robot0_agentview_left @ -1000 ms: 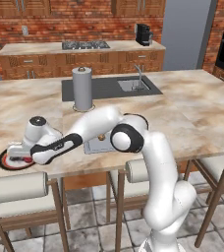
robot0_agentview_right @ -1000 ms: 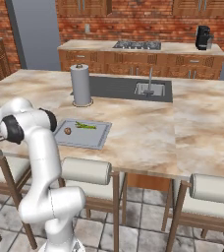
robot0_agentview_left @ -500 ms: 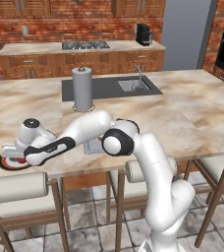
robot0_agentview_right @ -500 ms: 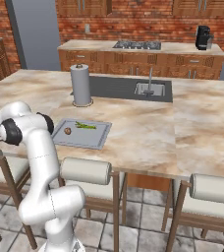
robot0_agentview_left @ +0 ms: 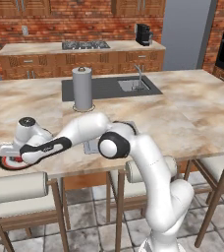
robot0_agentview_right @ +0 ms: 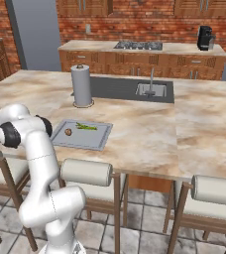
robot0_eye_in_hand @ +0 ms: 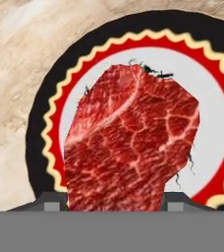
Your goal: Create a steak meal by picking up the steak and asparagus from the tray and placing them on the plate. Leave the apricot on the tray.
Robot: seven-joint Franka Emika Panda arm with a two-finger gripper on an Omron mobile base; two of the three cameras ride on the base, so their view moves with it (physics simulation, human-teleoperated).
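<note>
over plate (robot0_eye_in_hand: 133, 37) centre, claw (robot0_agentview_left: 5, 153) clamps steak (robot0_eye_in_hand: 131, 140), long axis running away from claw across white middle; release drops it straight down.

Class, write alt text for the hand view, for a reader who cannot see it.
A flat, marbled red steak sits close to the camera between the gripper's dark finger tips, directly over a round plate with a black rim, a red ring edged in yellow scallops and a white centre. Beige marbled countertop shows beyond the plate.
</note>
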